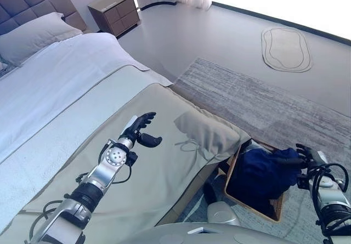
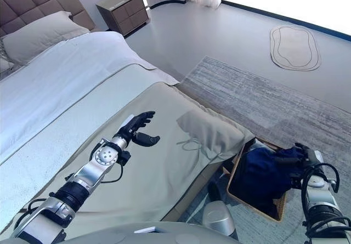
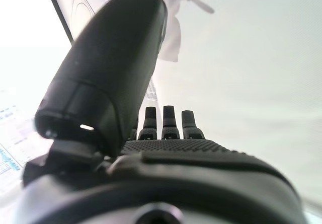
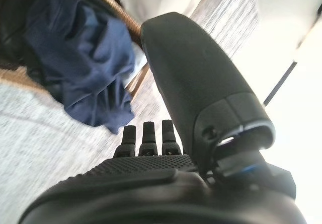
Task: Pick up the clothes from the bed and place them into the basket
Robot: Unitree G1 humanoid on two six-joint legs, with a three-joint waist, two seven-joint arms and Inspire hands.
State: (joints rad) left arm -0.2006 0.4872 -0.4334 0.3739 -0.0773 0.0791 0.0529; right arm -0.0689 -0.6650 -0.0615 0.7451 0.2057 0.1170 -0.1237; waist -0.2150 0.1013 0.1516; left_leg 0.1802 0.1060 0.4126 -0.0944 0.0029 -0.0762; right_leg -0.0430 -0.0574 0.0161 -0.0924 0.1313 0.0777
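Two hands showed, neither holding anything. Over the bed (image 1: 82, 107) the left hand (image 1: 140, 128) hung above the pale green cover, fingers straight and spread, thumb set apart below them; its own wrist view showed the fingers reaching out over bare cover with nothing between them and the thumb. A light garment (image 1: 205, 131) with a thin drawstring lay bunched on the cover near the bed's foot corner, just beyond that hand's fingertips and apart from them.

On the floor beside that foot corner stood the wicker basket (image 1: 258, 208), resting on a grey rug (image 1: 263, 98). Dark blue clothes (image 1: 263, 172) filled it, heaped up past the rim and spilling over the side farthest from the bed. The right hand (image 2: 304, 155) hovered at that far side of the basket, fingers extended and loose, close beside the blue heap; whether they touched the cloth could not be told. Its wrist view showed the blue cloth ahead of the straight fingers, not gripped.
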